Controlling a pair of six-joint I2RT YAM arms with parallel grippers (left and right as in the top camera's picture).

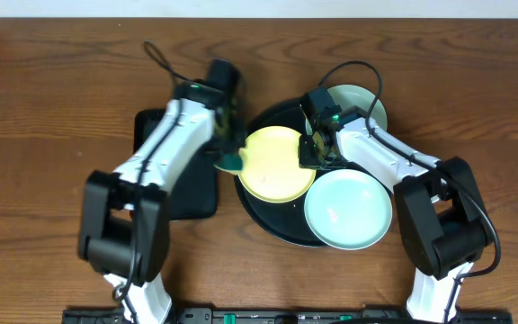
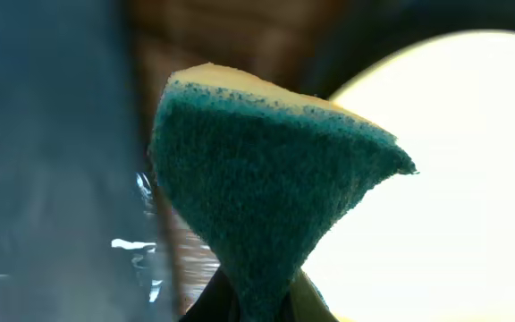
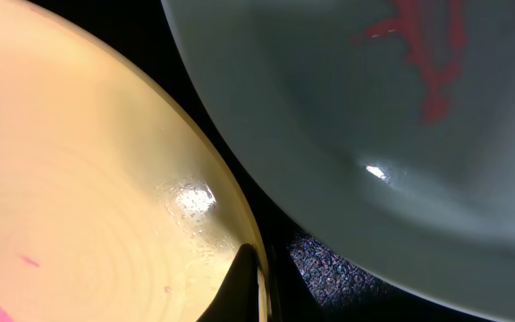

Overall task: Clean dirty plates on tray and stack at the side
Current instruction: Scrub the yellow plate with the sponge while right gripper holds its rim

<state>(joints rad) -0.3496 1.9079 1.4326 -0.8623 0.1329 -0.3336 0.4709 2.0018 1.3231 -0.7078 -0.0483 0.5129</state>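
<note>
A pale yellow plate [image 1: 277, 164] lies at the left of the round black tray [image 1: 272, 229]. My right gripper [image 1: 314, 151] is shut on its right rim, one finger [image 3: 240, 286] inside the plate [image 3: 79, 179]. Pink smears show on this plate's lower left. My left gripper [image 1: 229, 155] is shut on a green and yellow sponge [image 2: 266, 188], held at the yellow plate's [image 2: 454, 179] left edge. One mint plate [image 1: 349, 209] sits at the tray's front right. Another mint plate [image 1: 361, 103] lies at the tray's back right. It carries red streaks in the right wrist view.
A smaller rectangular black tray [image 1: 196, 193] lies under my left arm, left of the round tray. Brown wooden table [image 1: 43, 108] surrounds both trays. A black cable loops over the table behind each arm.
</note>
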